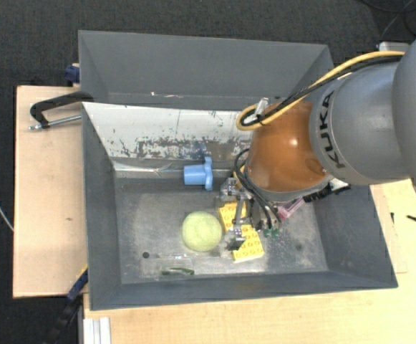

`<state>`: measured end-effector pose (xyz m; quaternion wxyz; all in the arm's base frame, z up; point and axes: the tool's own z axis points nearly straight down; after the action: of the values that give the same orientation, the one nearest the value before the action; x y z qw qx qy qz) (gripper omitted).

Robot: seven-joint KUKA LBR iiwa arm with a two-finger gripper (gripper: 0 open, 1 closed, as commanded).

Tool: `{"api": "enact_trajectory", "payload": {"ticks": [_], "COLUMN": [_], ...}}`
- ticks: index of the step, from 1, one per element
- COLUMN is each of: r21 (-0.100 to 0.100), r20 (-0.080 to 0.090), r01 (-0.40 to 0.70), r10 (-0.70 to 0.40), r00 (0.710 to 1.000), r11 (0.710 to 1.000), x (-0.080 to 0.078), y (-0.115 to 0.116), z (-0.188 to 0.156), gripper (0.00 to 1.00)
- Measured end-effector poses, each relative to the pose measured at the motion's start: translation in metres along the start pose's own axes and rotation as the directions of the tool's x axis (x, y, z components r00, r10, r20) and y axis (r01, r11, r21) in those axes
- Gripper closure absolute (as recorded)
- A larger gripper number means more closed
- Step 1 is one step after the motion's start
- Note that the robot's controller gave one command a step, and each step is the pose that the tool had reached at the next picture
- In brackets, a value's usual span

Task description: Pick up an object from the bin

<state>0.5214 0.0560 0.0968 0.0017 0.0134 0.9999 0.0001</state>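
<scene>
My gripper (238, 229) reaches down into the middle of the bin floor, right over a flat yellow block with studs (246, 246); its fingers reach across that block, the lower tip at the middle of its left side. A pale green ball (202, 232) lies just left of the fingers, close to them. A blue plastic spool-shaped piece (198, 173) rests against the back wall, up and left of the gripper. A pink thing (289, 208) peeks out under the arm's cover on the right.
A thin dark green strip (177, 271) lies by the front wall, and a small dark dot (146, 256) sits on the floor front left. The arm and its orange cover fill the bin's right back part.
</scene>
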Motion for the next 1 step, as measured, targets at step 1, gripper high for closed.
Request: {"api": "enact_trajectory", "payload": {"ticks": [1], "r21": [0.000], "r20": [0.001], "r01": [-0.115], "r10": [0.115], "r00": [0.993], "r11": [0.993], "x": [-0.0147], "y": [0.0242], "z": [0.0194], "gripper": [0.00]}}
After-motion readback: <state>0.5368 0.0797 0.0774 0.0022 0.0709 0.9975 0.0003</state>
